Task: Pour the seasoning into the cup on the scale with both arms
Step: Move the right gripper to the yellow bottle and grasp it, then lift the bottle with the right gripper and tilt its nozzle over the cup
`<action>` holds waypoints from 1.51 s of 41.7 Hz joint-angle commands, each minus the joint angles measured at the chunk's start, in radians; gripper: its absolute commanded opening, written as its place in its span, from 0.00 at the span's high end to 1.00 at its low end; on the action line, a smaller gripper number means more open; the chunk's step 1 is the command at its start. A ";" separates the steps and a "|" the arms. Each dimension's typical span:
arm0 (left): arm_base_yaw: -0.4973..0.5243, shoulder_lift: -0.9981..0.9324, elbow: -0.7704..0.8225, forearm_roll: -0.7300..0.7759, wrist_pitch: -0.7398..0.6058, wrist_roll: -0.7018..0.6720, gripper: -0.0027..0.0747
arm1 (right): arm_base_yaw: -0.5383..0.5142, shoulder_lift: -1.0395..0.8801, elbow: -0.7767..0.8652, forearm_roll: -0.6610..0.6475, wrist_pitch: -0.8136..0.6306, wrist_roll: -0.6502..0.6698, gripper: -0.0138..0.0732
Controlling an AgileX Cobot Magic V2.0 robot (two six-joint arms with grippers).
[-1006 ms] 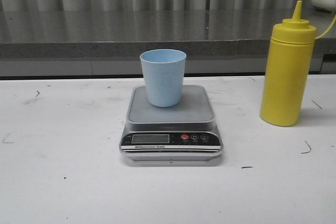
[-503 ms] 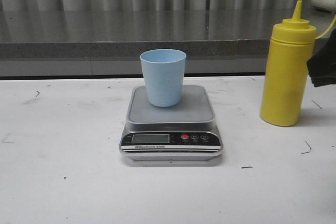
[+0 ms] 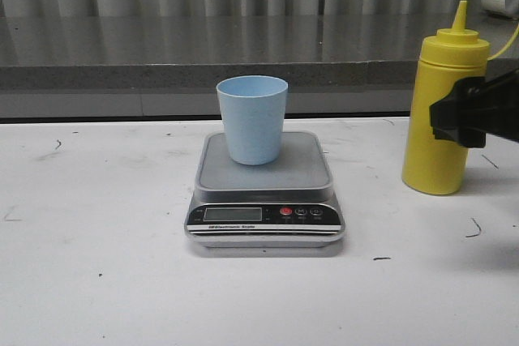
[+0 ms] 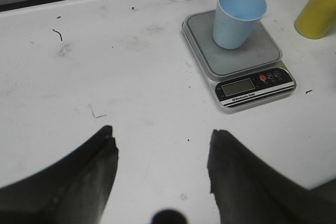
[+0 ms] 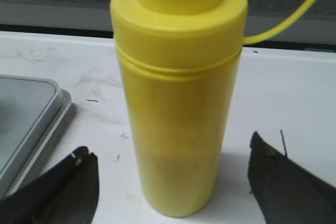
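Front view: pale blue cup (image 3: 252,119) upright on the grey platform of the silver scale (image 3: 264,192); yellow seasoning bottle (image 3: 443,103) stands on the white table (image 3: 97,281) at 3 o'clock of the scale, right gripper (image 3: 458,115) overlapping its right side. Left wrist view: left gripper (image 4: 161,156) jaws part open, holding nothing, over bare table; cup and scale at 1 o'clock. Right wrist view: jaws wide, one finger (image 5: 63,190) to each side of the bottle, not touching.

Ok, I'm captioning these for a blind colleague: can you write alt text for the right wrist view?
A tall yellow seasoning bottle stands upright on the white table, centred between the right gripper's open black jaws, which flank it without touching. Its thin cap strap trails off to one side, and a corner of the scale shows at the edge.
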 commanded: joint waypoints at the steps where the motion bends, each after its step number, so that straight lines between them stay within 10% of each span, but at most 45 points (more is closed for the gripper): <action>1: 0.000 -0.003 -0.024 -0.003 -0.068 -0.013 0.47 | 0.002 0.044 -0.019 -0.015 -0.212 0.001 0.15; 9: 0.000 -0.003 -0.024 -0.003 -0.068 -0.013 0.47 | 0.002 0.162 -0.032 -0.015 -0.391 0.001 0.15; 37: 0.000 -0.003 -0.024 -0.003 -0.068 -0.013 0.47 | -0.020 0.391 -0.289 0.025 -0.360 0.001 0.16; 48: 0.000 -0.003 -0.024 -0.003 -0.068 -0.013 0.47 | -0.020 0.384 -0.295 0.010 -0.320 -0.005 0.50; 63: 0.000 -0.003 -0.024 -0.003 -0.068 -0.013 0.47 | -0.020 0.121 -0.306 -0.041 0.061 -0.272 0.50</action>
